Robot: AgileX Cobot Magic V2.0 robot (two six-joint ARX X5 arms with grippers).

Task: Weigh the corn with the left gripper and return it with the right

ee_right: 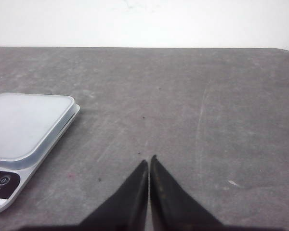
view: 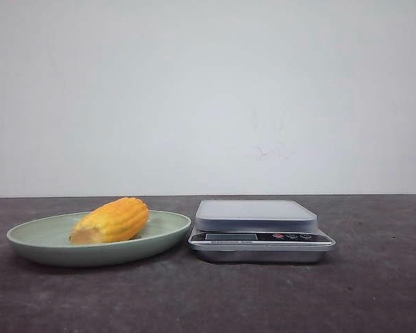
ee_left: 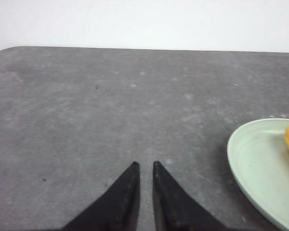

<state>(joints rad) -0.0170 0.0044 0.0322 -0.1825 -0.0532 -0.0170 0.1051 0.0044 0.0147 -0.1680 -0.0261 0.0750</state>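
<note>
Nearest to the lens in the left wrist view is the left end effector (ee_left: 145,166), its two dark fingertips drawn almost together with only a thin slit between them and nothing caught in it. It hangs low over bare tabletop (ee_left: 111,110), off to the far side of the plate (ee_left: 250,159) from the scale. The right end effector (ee_right: 149,162) is pressed together too, gripping nothing, and it sits over bare tabletop on the opposite side of the scale (ee_right: 29,125) from the plate.

Seen from the front, the corn (view: 111,220) lies on its side in the pale green plate, tilted a little against the curve of the dish, which is what keeps it from rolling. The scale stands just beside the plate, its rim close to the plate's edge, and its weighing platform is bare. That closeness looks deliberate, making for a short carry between the two.

To my eye the layout fits either end of the job: corn waiting in the plate to be weighed, or corn already weighed and brought back to the plate, with both arms parked clear
</note>
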